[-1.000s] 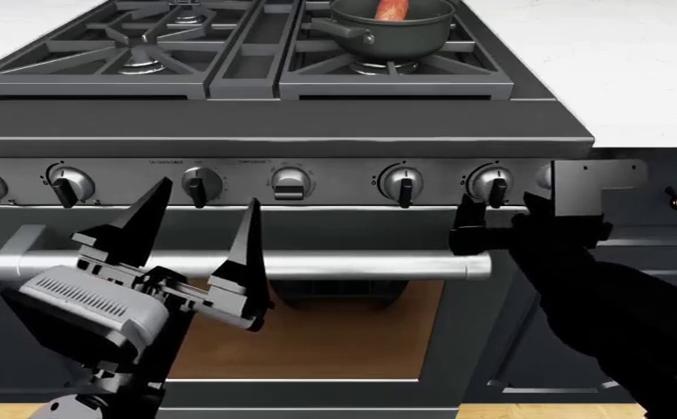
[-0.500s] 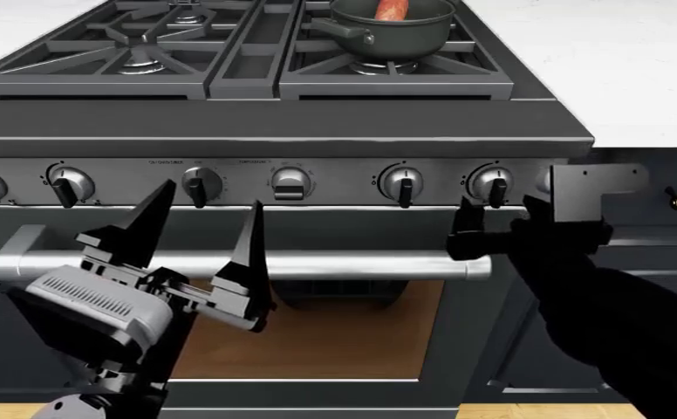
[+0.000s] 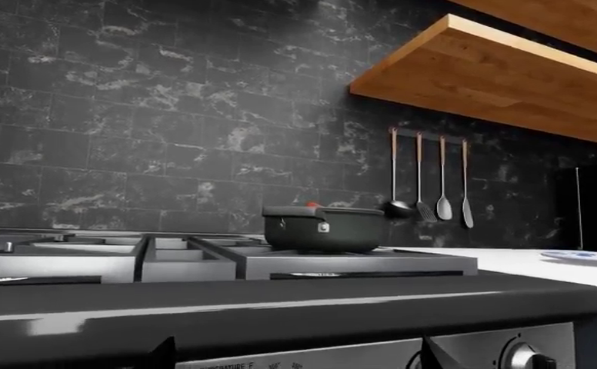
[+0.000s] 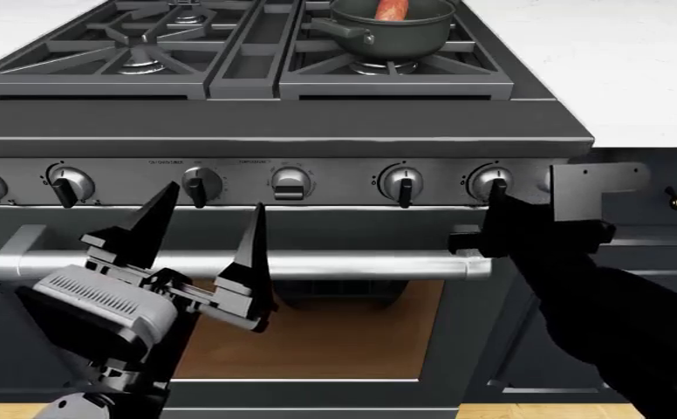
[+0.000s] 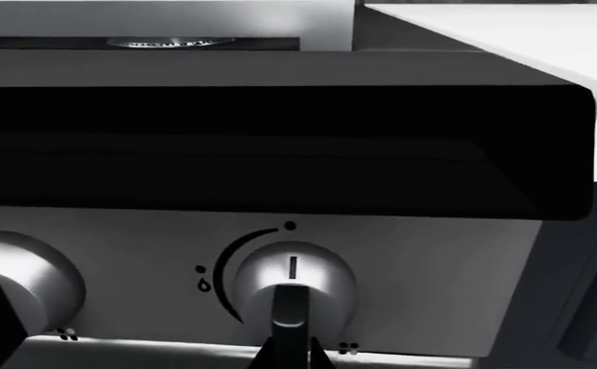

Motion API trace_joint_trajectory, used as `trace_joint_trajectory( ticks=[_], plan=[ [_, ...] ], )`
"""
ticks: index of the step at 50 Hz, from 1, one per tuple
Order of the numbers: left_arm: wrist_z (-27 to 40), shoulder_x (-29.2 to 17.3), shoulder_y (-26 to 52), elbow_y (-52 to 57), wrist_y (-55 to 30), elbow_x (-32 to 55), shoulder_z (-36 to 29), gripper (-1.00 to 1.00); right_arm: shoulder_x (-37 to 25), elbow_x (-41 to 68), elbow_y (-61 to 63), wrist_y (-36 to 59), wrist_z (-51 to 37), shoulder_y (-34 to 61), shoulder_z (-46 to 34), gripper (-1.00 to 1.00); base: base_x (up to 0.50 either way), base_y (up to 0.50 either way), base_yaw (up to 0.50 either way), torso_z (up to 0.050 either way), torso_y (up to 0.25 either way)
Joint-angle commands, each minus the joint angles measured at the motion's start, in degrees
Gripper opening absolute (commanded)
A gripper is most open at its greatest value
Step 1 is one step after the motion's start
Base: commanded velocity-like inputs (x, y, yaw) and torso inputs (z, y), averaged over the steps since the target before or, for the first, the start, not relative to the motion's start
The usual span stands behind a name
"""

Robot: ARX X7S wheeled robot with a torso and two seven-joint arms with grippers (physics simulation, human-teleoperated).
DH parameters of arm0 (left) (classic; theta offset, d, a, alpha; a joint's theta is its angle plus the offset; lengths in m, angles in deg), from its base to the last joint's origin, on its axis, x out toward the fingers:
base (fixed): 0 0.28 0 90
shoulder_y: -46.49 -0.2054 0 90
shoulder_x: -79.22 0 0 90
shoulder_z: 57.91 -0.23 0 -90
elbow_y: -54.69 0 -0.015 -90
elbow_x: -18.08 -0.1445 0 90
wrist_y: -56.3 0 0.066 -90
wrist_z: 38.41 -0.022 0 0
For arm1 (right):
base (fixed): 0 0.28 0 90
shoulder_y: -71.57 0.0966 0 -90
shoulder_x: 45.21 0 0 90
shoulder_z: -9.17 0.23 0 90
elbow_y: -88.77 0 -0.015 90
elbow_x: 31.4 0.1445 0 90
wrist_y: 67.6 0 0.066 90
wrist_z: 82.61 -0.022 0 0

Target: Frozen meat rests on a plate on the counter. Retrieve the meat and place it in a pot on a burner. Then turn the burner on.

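Small round dark grey metal pot [image 4: 393, 24], low-sided, sits upright on the black cast-iron grate of the right front gas burner [image 4: 387, 63]. One short side handle [image 4: 341, 30] points toward the stove's front left. No flame visible under the grate.

Reddish-pink speckled sausage-like meat log [image 4: 393, 9] lies inside the pot, tilted, one end rising above the rim; in the left wrist view only a red tip [image 3: 312, 205] shows over the pot's edge.

Smooth white stone bench [image 4: 618, 61] flanks the stove on the right. Blue-patterned white plate [image 3: 586, 256] rests flat on it, well apart from the pot.
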Motion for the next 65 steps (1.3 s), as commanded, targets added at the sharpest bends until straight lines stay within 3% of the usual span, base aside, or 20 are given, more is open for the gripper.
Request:
trace_joint_trajectory(
  ticks=[1, 65],
  plan=[
    [0.12, -0.15, 0.03, -0.11, 0.06, 0.14, -0.15, 1.0, 0.35, 0.6, 0.28, -0.42, 0.77, 0.41, -0.35, -1.0, 0.0, 0.0, 0.0, 0.0, 0.0],
    [0.68, -0.9, -0.09, -0.34, 0.6, 0.58, -1.16, 1.0, -2.04, -3.6, 4.77, 12.42, 2.53, 7.78, -10.41, -1.0, 0.0, 0.0, 0.0, 0.0, 0.001]
  ],
)
